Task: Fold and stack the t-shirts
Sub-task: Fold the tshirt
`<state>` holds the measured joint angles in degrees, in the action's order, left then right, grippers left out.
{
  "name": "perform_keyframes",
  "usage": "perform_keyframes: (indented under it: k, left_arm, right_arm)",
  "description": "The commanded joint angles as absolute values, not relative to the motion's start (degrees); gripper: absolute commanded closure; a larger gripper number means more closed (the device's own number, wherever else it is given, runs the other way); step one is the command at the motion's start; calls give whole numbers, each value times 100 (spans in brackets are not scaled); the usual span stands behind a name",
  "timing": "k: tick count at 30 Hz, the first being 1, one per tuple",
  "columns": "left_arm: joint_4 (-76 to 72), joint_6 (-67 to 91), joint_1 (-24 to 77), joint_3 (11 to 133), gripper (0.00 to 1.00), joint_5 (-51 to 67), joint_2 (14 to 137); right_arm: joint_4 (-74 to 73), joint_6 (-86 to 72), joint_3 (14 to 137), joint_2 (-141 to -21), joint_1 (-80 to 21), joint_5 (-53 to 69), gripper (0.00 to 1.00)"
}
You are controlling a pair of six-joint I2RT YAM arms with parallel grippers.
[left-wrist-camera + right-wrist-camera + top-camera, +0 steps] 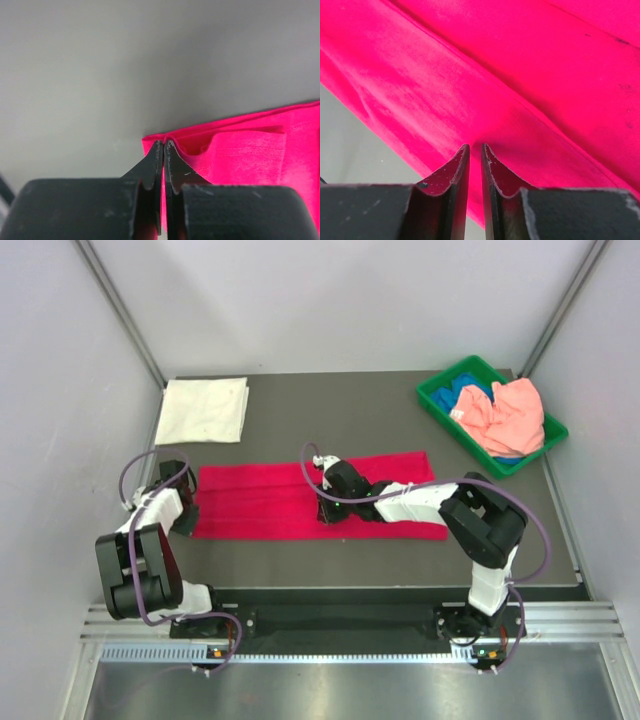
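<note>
A crimson-red t-shirt (260,502) lies folded into a long strip across the middle of the table. My left gripper (188,508) is at its left end, shut on the cloth's corner, which puckers at the fingertips (163,143); the red t-shirt (250,160) spreads to the right. My right gripper (332,510) sits low on the strip's middle near its front edge, its jaws nearly together with nothing between them, the red t-shirt (520,75) smooth beneath the tips (475,146). A white t-shirt (203,410) lies folded square at the back left. Salmon-pink (505,415) and blue (470,395) t-shirts lie crumpled in the bin.
A green plastic bin (435,405) stands at the back right corner. Grey walls with metal posts close in the table on three sides. Bare dark tabletop (330,425) lies between the white shirt and the bin.
</note>
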<state>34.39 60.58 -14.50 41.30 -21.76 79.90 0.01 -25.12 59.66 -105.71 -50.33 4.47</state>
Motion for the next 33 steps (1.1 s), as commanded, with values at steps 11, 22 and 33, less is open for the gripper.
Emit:
perform_keyframes:
  k: [11, 22, 33]
  left_arm:
    - [4641, 6355, -1468, 4377, 93, -2593, 7980]
    - [4500, 6293, -1459, 4219, 84, -2373, 7787]
    - [5378, 6845, -1468, 4500, 100, -3278, 7235]
  right_arm:
    - [176, -2531, 6135, -10749, -4966, 527, 84]
    - [202, -2566, 6143, -10775, -4966, 554, 84]
    - [202, -2505, 6065, -10714, -4975, 440, 84]
